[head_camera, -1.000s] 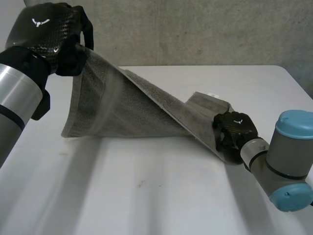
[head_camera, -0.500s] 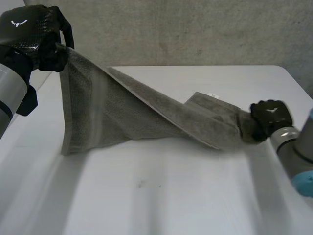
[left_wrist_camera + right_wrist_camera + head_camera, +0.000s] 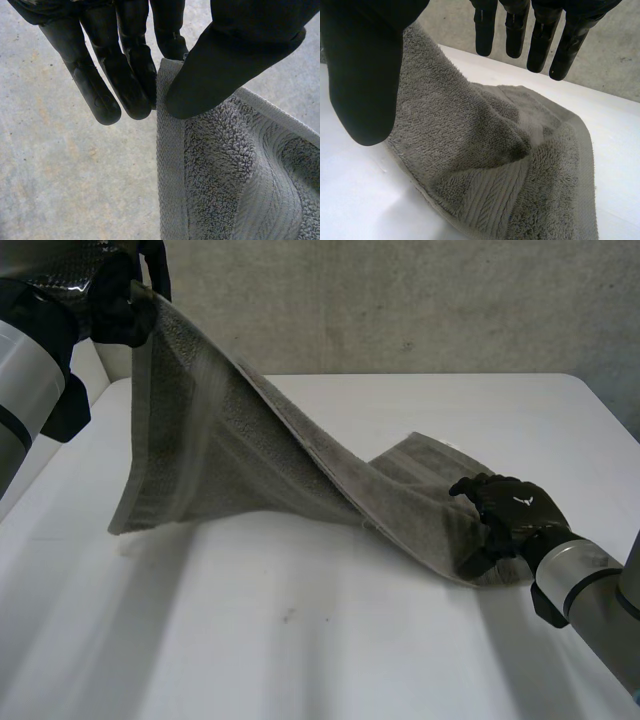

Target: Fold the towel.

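Observation:
A grey terry towel [image 3: 250,450] stretches from high at the back left down to the white table [image 3: 300,640] at the right. My left hand [image 3: 110,290] holds one corner up in the air. In the left wrist view the thumb [image 3: 235,55] pinches the towel's hem [image 3: 167,150] against the fingers [image 3: 125,65]. My right hand [image 3: 510,515] is at the towel's low end on the table. There its thumb [image 3: 365,75] and straight fingers [image 3: 540,35] stand apart over the bunched towel [image 3: 485,165] without gripping it.
A grey concrete wall [image 3: 400,300] runs behind the table's far edge. The table's right edge lies close beyond my right arm [image 3: 590,590]. Bare tabletop spreads in front of the towel.
My left hand has carried the corner higher and further left. My right hand has let go of the low end and spread its fingers.

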Tool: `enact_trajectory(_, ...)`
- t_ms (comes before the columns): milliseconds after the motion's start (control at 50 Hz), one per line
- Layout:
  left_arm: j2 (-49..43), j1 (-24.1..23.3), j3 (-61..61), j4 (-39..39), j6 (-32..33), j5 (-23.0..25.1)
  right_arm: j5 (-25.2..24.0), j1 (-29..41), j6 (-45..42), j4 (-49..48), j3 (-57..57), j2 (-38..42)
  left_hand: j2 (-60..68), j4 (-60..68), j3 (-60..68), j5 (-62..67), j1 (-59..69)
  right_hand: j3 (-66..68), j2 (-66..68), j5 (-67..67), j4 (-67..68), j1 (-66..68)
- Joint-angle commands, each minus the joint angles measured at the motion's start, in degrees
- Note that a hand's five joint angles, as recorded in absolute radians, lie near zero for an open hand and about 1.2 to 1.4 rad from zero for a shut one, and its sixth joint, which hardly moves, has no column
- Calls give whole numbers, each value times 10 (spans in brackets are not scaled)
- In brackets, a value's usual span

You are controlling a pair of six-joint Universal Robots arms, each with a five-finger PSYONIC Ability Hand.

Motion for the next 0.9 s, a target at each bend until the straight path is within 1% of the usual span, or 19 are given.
enact_trajectory(20,-8,0,0,-2,0,0,-7,-7,-11,32,14,-50,102,102,103,109,135,11,0,14,6,20)
enact_trajectory(140,-28,-1,1,-1,0,-1,-25,-8,-27,76,38,-83,102,102,103,109,135,15,4,18,9,24)
enact_trajectory(180,-32,-1,2,-1,0,-1,-37,-7,-31,72,54,-84,102,102,103,109,135,21,11,24,16,30)
enact_trajectory(220,-33,-2,4,-1,0,-1,-58,-5,-24,38,78,-78,102,102,103,109,135,50,39,53,44,59)
enact_trajectory(300,-34,-9,14,-1,-3,-1,-61,2,-22,1,90,-61,102,102,103,109,135,74,63,77,68,82)
enact_trajectory(400,-33,-13,19,-1,-10,-2,-38,7,-7,-43,82,-4,102,102,103,109,135,85,74,88,80,94)
enact_trajectory(440,-29,-13,19,-1,-13,-2,-11,29,27,-71,64,24,102,102,103,109,135,102,91,105,97,111)
enact_trajectory(480,-27,-13,19,-1,-15,-3,0,43,45,-82,50,44,102,102,103,109,135,104,93,107,98,113)
enact_trajectory(500,-26,-13,19,-1,-16,-5,0,43,45,-82,50,44,102,102,103,109,135,104,93,107,98,113)
enact_trajectory(540,-24,-14,20,-2,-18,-7,17,61,62,-93,22,91,102,102,103,109,135,117,106,120,112,126)
enact_trajectory(680,-11,-13,17,-3,-29,-11,51,69,65,-102,-42,164,102,102,103,109,135,164,153,167,159,173)
enact_trajectory(720,-9,-13,16,-2,-39,-11,62,78,65,-104,-71,195,102,102,103,109,135,263,252,266,258,272)
enact_trajectory(740,-9,-10,16,-2,-46,-11,63,78,65,-104,-72,195,102,102,103,109,135,264,253,267,258,273)
enact_trajectory(760,-9,-10,16,-2,-46,-11,71,78,65,-107,-81,202,102,102,103,109,135,350,339,353,345,359)
enact_trajectory(780,-9,-7,15,-2,-51,-11,82,78,64,-111,-86,204,102,102,103,109,135,514,503,517,509,523)
enact_trajectory(800,-9,-6,15,-3,-53,-12,82,78,64,-111,-86,204,102,102,103,109,135,516,505,519,511,525)
enact_trajectory(820,-9,-6,15,-3,-53,-12,98,74,65,-123,-87,198,102,102,103,109,135,640,629,643,635,649)
enact_trajectory(840,-10,-5,15,-3,-53,-14,114,71,63,-139,-81,188,102,102,103,109,135,642,631,644,636,650)
enact_trajectory(900,-12,1,9,-5,-51,-15,121,69,60,-154,-74,166,102,102,103,109,135,642,631,644,636,650)
